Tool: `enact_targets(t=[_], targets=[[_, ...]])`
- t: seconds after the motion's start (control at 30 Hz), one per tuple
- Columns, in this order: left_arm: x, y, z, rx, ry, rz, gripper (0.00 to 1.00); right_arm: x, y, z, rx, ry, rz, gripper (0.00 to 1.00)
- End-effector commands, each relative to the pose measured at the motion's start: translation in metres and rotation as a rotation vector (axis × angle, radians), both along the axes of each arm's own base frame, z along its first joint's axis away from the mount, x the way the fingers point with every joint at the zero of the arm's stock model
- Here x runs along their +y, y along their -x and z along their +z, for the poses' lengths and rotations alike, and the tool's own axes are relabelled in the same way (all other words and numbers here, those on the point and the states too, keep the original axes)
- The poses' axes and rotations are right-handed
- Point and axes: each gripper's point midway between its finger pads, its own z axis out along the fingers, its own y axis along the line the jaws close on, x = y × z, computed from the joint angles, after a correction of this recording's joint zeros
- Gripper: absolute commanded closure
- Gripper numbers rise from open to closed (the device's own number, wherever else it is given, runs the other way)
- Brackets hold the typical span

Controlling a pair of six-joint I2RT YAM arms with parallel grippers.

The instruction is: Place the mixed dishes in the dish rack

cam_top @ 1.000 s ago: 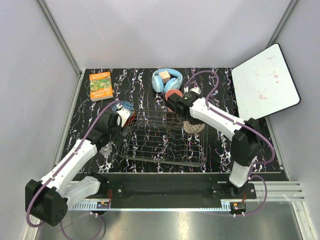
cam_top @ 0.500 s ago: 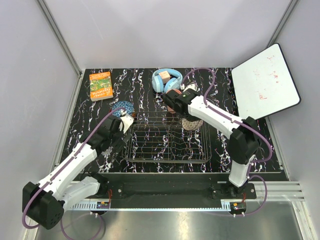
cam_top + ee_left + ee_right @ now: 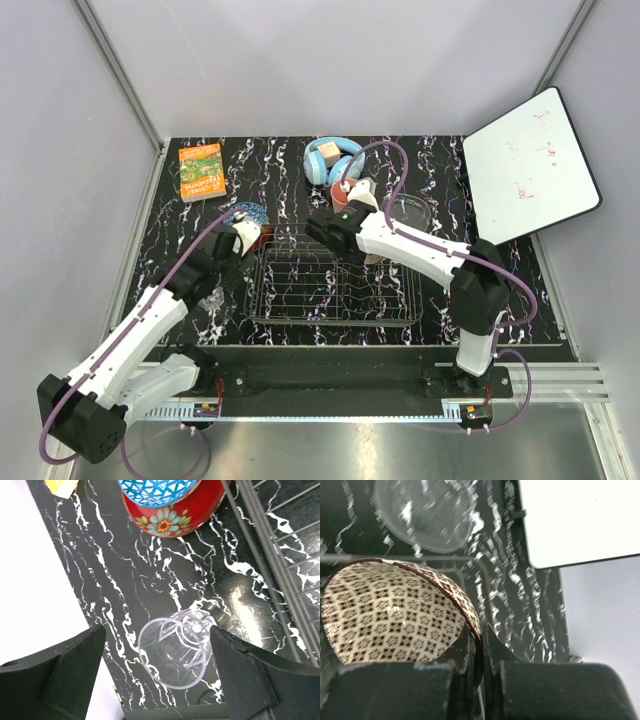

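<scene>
A black, white-veined table (image 3: 180,260) lies between grey walls, with a whiteboard (image 3: 530,165) leaning at the upper right. The wire dish rack (image 3: 330,290) fills the centre of the overhead view. The right gripper (image 3: 480,652) has its fingers pinched on the rim of the beige-brown patterned bowl (image 3: 395,615), held tilted near the rack's upper edge. The blue-patterned bowl (image 3: 247,214), red outside, stands by the rack's upper-left corner. The clear glass dish (image 3: 410,212) lies right of the held bowl. The left gripper (image 3: 157,627) has its fingers spread wide, and the small glass tumbler (image 3: 172,647) stands upright on the table between them, left of the rack
</scene>
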Motion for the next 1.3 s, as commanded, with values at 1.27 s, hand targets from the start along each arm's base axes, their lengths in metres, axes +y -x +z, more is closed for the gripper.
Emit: enact_targets(t=[1.27], targets=[[-0.082, -0.068, 0.063, -0.009, 0.251, -0.065, 0.13, -0.061, 0.014, 0.027, 0.295, 0.276, 0.025, 1.0]])
